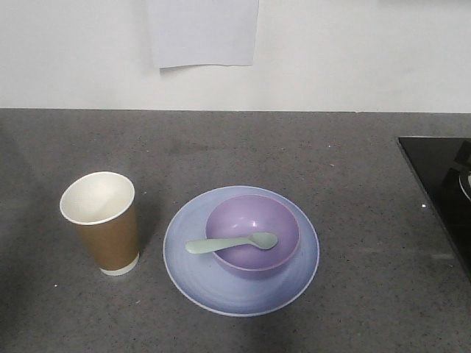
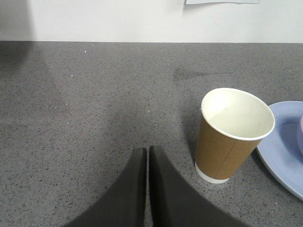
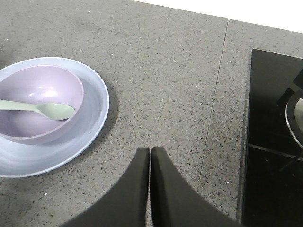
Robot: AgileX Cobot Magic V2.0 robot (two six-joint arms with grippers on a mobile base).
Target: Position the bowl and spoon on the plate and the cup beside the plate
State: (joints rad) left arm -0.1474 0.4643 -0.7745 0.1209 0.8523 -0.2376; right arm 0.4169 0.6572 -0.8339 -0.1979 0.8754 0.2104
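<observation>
The arrangement is looking finished. The small glossy lavender-purple plastic bowl [image 1: 252, 230] is sitting on the wide, shallow pale blue-lavender plate [image 1: 193, 268]. The short mint-green plastic spoon [image 1: 231, 243] is lying across the bowl, scoop inside and handle jutting over its left rim. The tall brown paper cup [image 1: 101, 221] with the white inside is standing upright on the speckled grey counter [image 1: 353, 169], just beside the plate's left edge and not touching it.

No placing step seems left; the next move is likely only keeping both arms clear.

The left end effector [image 2: 147, 156] is hovering over bare counter near the cup, fingers pressed together and empty. The right end effector [image 3: 150, 156] is hanging right of the plate, likewise closed on nothing, with a black glass cooktop [image 3: 270, 142] further right.
</observation>
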